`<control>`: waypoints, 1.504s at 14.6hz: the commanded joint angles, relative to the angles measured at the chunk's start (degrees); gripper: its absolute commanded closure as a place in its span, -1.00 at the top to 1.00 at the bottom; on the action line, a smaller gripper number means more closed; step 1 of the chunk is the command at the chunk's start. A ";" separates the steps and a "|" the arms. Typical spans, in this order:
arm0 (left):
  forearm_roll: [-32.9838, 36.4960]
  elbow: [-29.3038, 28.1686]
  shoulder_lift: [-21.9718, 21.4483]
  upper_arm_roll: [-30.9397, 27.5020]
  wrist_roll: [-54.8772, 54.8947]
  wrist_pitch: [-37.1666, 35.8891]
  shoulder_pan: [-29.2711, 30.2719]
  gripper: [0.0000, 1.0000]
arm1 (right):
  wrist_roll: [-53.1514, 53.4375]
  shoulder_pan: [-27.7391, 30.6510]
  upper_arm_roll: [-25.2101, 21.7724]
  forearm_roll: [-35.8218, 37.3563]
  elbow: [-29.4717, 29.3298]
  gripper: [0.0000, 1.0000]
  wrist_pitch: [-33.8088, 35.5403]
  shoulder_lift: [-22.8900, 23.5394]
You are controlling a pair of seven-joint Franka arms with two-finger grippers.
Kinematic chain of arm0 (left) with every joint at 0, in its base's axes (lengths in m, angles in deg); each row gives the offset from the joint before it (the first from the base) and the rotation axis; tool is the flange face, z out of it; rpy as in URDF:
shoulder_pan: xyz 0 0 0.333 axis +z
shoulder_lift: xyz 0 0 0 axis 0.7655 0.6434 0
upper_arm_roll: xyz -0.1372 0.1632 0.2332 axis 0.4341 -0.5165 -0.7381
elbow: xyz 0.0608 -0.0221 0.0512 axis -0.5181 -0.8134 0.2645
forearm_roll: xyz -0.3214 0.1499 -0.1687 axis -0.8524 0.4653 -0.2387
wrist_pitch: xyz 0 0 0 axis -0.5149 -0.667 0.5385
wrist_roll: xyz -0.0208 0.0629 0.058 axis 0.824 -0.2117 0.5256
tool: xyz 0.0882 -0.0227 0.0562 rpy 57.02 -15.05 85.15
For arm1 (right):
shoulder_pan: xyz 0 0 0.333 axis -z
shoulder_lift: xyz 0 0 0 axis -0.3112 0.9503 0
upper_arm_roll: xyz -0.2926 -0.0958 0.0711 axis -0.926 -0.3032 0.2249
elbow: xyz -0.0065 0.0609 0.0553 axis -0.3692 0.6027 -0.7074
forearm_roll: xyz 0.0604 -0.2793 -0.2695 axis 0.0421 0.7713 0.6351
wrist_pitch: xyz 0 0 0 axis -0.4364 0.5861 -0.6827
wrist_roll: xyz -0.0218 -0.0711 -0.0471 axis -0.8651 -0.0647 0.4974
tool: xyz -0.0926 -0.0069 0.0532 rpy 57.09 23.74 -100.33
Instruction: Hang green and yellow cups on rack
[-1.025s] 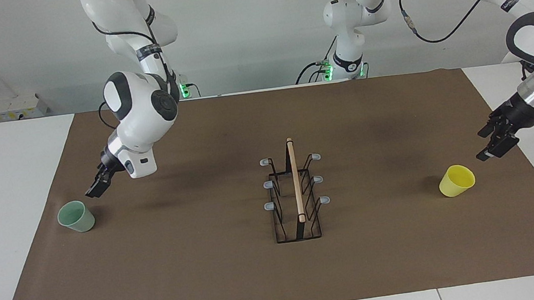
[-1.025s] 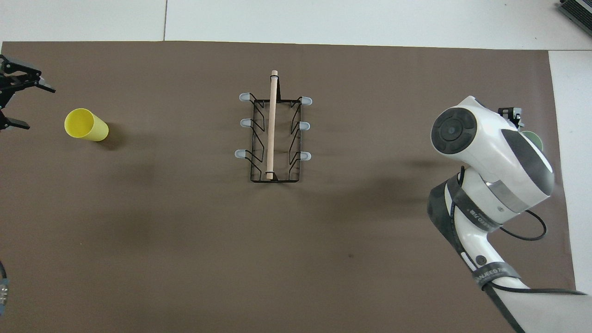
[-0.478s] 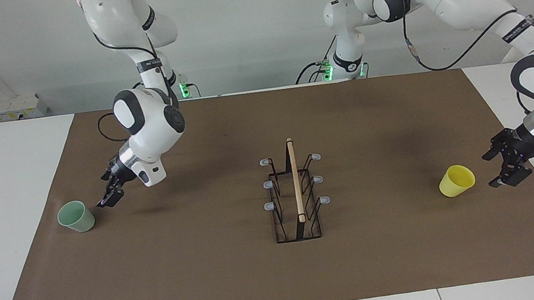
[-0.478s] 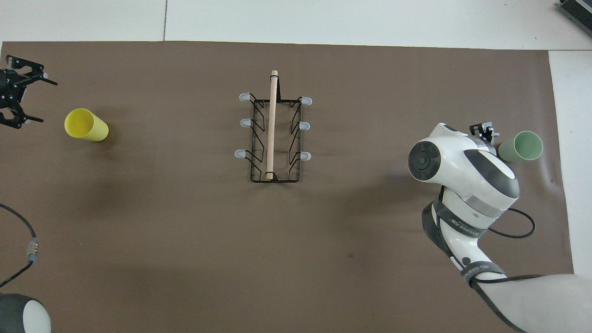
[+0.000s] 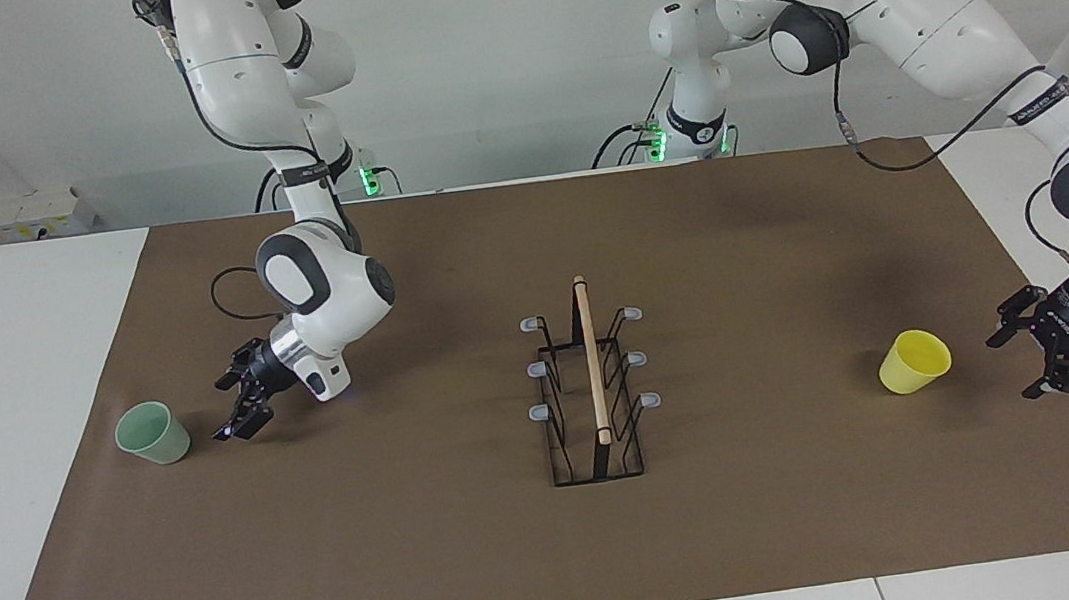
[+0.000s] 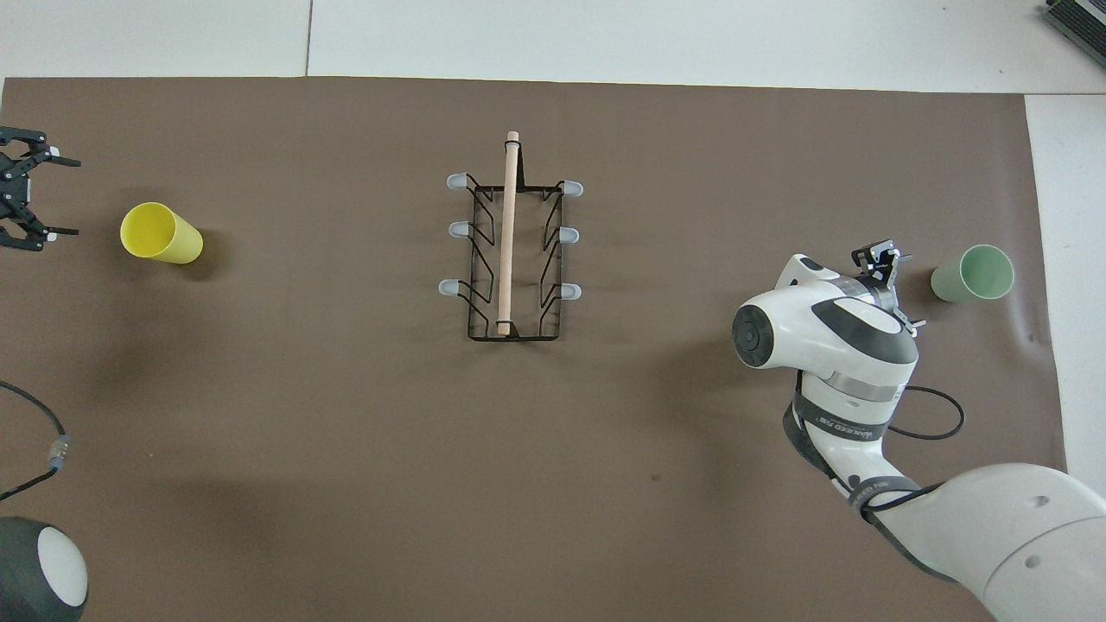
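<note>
The right gripper (image 5: pixel 237 411) has its fingers (image 5: pixel 230 380) spread apart and empty, low over the brown mat (image 5: pixel 444 562), just beside the green cup (image 5: pixel 151 433) without touching it. In the facing view it sits at about 3 o'clock from that cup; in the overhead view the same gripper (image 6: pixel 892 287) is at 9 o'clock from the cup (image 6: pixel 972 273).

The left gripper (image 5: pixel 1051 344) also has its fingers (image 5: pixel 1015 303) released, holding nothing, low at the mat's edge toward the left arm's end of the worktop (image 5: pixel 15 420). In the facing view it lies at 3 o'clock from the yellow cup (image 5: pixel 914 360), with a clear gap between them. Seen from overhead, this gripper (image 6: pixel 39 197) is at about 10 o'clock from the yellow cup (image 6: pixel 161 233).

Both cups stand upright on the mat, mouths up, well apart at opposite ends. Between them, at the middle of the mat, stands the rack (image 5: pixel 591 389), its wooden rod (image 5: pixel 590 359) running along the top and grey-tipped pegs (image 5: pixel 531 323) sticking out on both sides. No cup hangs on it.
</note>
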 commanded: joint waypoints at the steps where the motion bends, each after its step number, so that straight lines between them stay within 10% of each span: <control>1: -5.39 -7.00 -2.60 -2.22 -4.52 1.11 -1.44 1.00 | 2.58 3.71 0.39 5.06 0.41 1.00 -3.39 0.16; 11: -25.17 -34.51 -13.41 -3.90 -7.53 10.93 -6.10 1.00 | 6.28 8.99 0.39 13.50 1.82 1.00 -7.79 0.42; 20: -38.89 -40.16 -14.30 -3.20 -6.91 20.79 -11.64 1.00 | 6.28 11.10 0.30 17.02 1.90 0.99 -10.51 0.60; 22: -40.56 -39.99 -14.13 -2.41 -7.00 22.63 -12.17 1.00 | 6.28 11.10 0.39 17.11 1.90 0.36 -10.60 0.60</control>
